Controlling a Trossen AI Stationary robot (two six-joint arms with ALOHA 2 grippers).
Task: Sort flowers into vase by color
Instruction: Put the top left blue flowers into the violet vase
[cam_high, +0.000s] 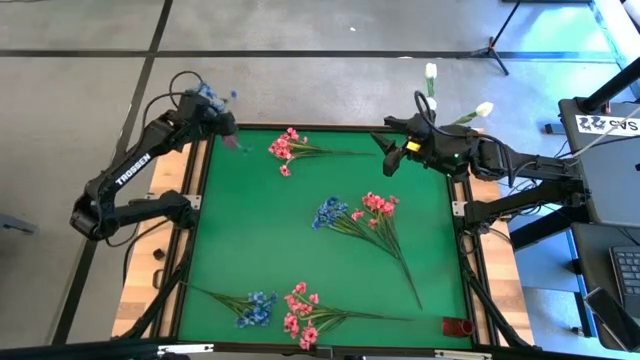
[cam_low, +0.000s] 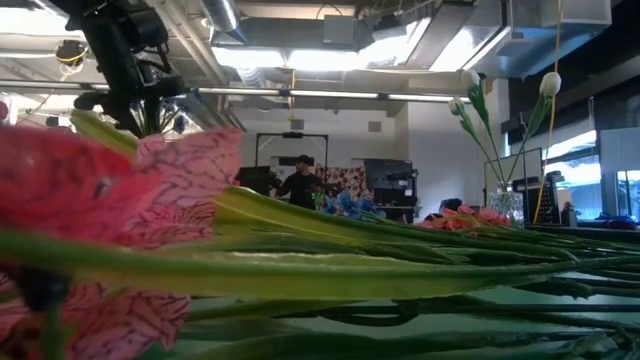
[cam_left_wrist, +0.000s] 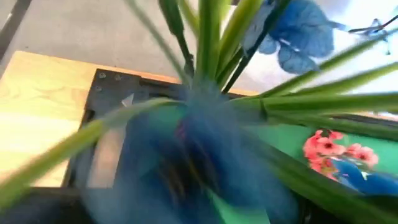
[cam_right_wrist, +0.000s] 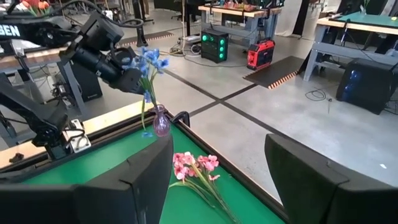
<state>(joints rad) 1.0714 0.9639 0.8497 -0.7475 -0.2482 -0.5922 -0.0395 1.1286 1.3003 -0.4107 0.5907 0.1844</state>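
Table (cam_high: 330, 270): green mat in a dark frame, with wooden edges at the sides.
Left arm: reaches over the table's far left corner.
Right arm: waits over the far right corner, near white buds (cam_high: 431, 72) standing upright beyond the edge.
Loose flowers: a pink spray (cam_high: 286, 150) near the far edge; blue (cam_high: 328, 211) and pink (cam_high: 378, 205) sprays together mid-mat; blue (cam_high: 256, 306) and pink (cam_high: 301, 315) sprays at the near edge.
Left hand (cam_right_wrist: 132, 73): around the blue flowers (cam_right_wrist: 148, 60); I cannot tell whether its fingers pinch the stem.
Right hand (cam_right_wrist: 217, 177): fingers part open, nothing between them.
Vase (cam_right_wrist: 161, 121): small, purple, at the far left corner, the blue stem standing in it.
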